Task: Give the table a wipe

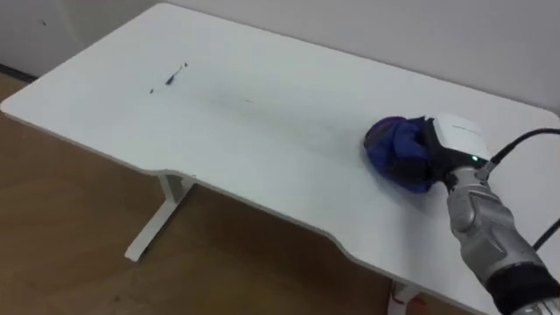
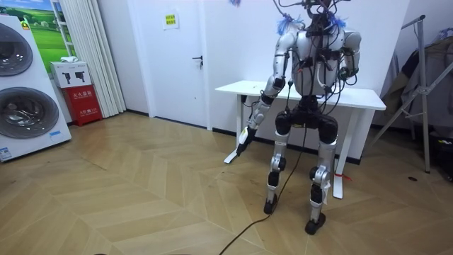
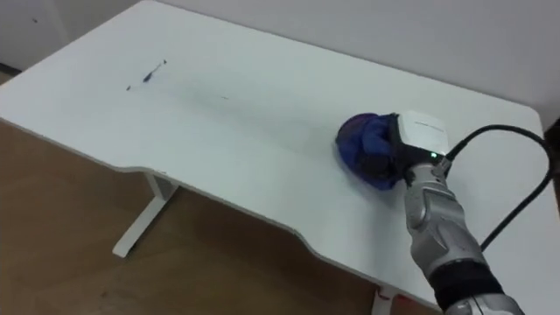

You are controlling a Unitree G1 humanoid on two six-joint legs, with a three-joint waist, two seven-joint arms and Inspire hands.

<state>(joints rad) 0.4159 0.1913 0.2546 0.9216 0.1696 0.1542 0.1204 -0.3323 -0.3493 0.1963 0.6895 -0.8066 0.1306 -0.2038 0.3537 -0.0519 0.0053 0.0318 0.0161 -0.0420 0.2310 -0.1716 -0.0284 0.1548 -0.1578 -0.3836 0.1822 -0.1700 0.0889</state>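
Bunched blue cloth [image 1: 394, 147] on ink-marked white table [image 1: 262, 118]

The right arm reaches forward from the near right, forearm outstretched. The right hand [image 1: 457, 140] lies palm down, its fingers curled into a blue cloth [image 1: 395, 147]. The left arm hangs by the body, elbow slightly bent, left hand [image 2: 244, 139] low.

You have herringbone wood floor [image 2: 141, 191], a white wall [image 1: 490, 44] beyond the right hand [image 1: 455, 136], a white door [image 2: 177, 71] and washers [image 2: 21, 106] well apart from it.
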